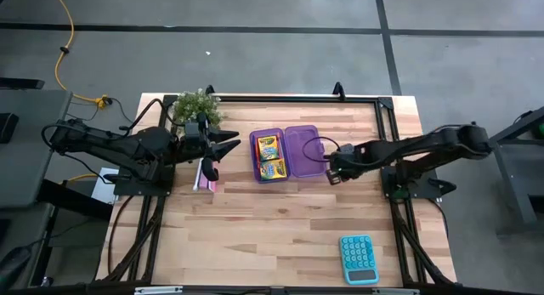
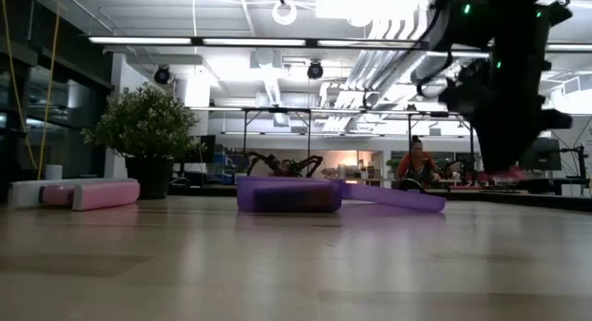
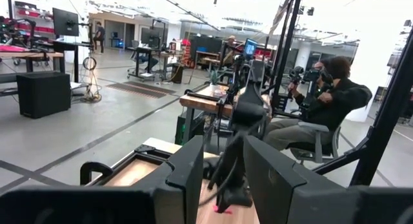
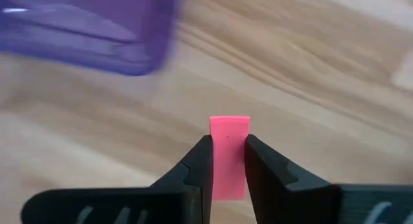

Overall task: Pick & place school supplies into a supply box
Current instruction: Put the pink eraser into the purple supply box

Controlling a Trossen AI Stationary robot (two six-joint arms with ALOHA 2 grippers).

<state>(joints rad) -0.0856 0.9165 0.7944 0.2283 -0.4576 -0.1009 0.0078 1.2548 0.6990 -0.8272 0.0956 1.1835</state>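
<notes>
The supply box, a translucent purple case, lies open mid-table. Its left half point(image 1: 269, 156) holds two yellow crayon boxes point(image 1: 269, 147), and its right half point(image 1: 302, 150) shows nothing inside. My right gripper point(image 1: 331, 172) hangs just right of that half, pointing down and shut on a small pink eraser point(image 4: 229, 128). My left gripper point(image 1: 228, 144) is raised and level at the box's left, open, with nothing between its fingers point(image 3: 187, 179). My right gripper pinches the pink eraser between its two fingers, one on each side of its lower part point(image 4: 228, 161). The fingers come from above, pointing down. The eraser's free end point(image 4: 229, 124) sticks out past the fingertips, clear of the wooden table.
A pink-and-white case point(image 1: 206, 178) lies under my left gripper, with a potted plant point(image 1: 197, 108) behind it at the far left. A teal calculator point(image 1: 359, 258) sits near the front right. Bare wood lies in front of the box. A person point(image 3: 322, 101) sits beyond the table.
</notes>
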